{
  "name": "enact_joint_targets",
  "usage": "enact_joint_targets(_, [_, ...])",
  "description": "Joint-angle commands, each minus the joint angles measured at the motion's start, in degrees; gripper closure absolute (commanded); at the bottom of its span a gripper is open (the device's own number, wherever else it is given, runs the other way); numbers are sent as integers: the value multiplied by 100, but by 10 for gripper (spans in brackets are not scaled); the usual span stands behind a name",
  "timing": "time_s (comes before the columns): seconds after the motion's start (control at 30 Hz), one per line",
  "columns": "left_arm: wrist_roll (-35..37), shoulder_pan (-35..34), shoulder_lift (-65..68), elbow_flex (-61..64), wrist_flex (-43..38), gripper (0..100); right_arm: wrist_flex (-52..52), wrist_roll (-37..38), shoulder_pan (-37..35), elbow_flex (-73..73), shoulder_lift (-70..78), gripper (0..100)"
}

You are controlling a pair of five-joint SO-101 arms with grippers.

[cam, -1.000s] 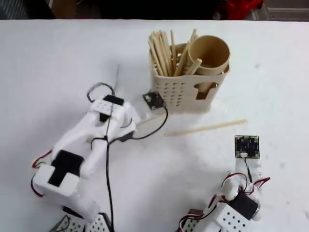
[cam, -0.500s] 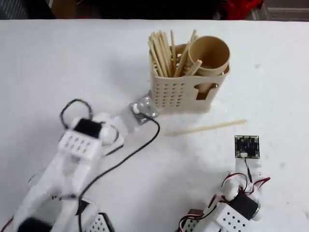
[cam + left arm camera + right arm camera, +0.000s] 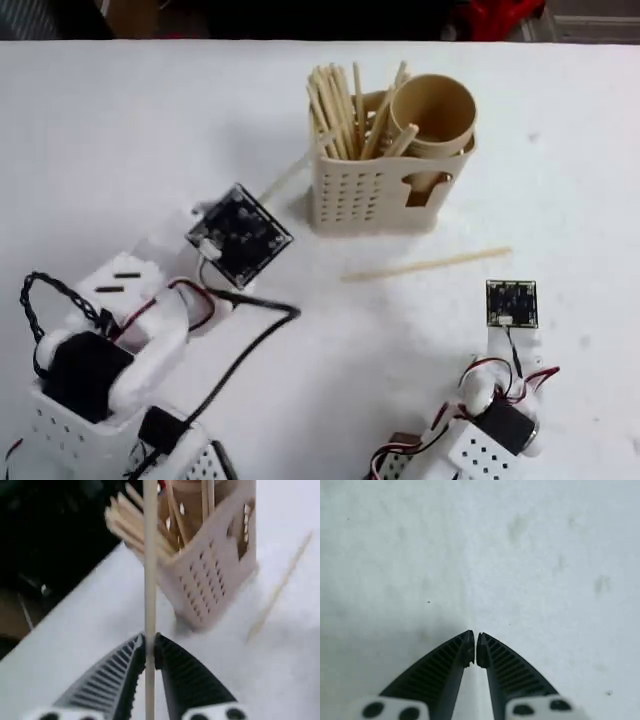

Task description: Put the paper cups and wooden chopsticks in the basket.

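1. Pointing the held chopstick (image 3: 285, 177) at the basket (image 3: 372, 195), the left arm sits by the tabletop's (image 3: 120, 120) near-left corner, lined up for the drop, I'd guess. The basket stands toward the far edge and holds a paper cup (image 3: 435, 112) and bundled chopsticks (image 3: 335, 105). A loose chopstick (image 3: 425, 265) lies just on its near side. The wrist board (image 3: 238, 235) covers the held stick's lower end.
2. Left wrist: the left gripper (image 3: 149, 652) is clamped on the held chopstick. Its tip is cut off at the frame edge.
3. Right wrist: the right gripper (image 3: 474, 650) has its jaws together with nothing in them, over bare tabletop. Probably parked out of the way.
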Motion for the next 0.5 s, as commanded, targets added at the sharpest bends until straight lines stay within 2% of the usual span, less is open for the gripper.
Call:
enact_joint_targets(0.0, [826, 532, 892, -897, -1688, 980, -57, 0, 48, 53, -4, 974])
enact_joint_targets(0.13, [932, 646, 2176, -1248, -3437, 980, -57, 0, 48, 53, -4, 974])
enact_joint_targets(0.23, [1354, 637, 2976, -1538, -4334, 980, -57, 0, 48, 53, -4, 974])
enact_joint_targets(0.33, [1776, 593, 3556, -1916, -4677, 979, -57, 0, 48, 53, -4, 974])
enact_joint_targets(0.47, [2330, 444, 4136, -2400, -4677, 934, -57, 0, 48, 53, -4, 974])
